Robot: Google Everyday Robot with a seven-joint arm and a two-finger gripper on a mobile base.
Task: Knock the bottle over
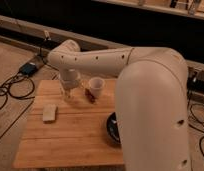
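My gripper (69, 91) hangs from the white wrist over the back left part of the wooden table (70, 145). The faint clear shape beneath the wrist is the gripper itself; I cannot make out the bottle, and I cannot tell whether it is upright or whether the gripper touches it. The long white arm (102, 61) reaches in from the right.
A white cup (96, 86) stands just right of the gripper, with a small brown object (90, 96) at its foot. A pale sponge (50, 113) lies on the left of the table. A dark bowl (111, 128) sits partly behind the arm. Cables (15, 90) lie on the floor to the left.
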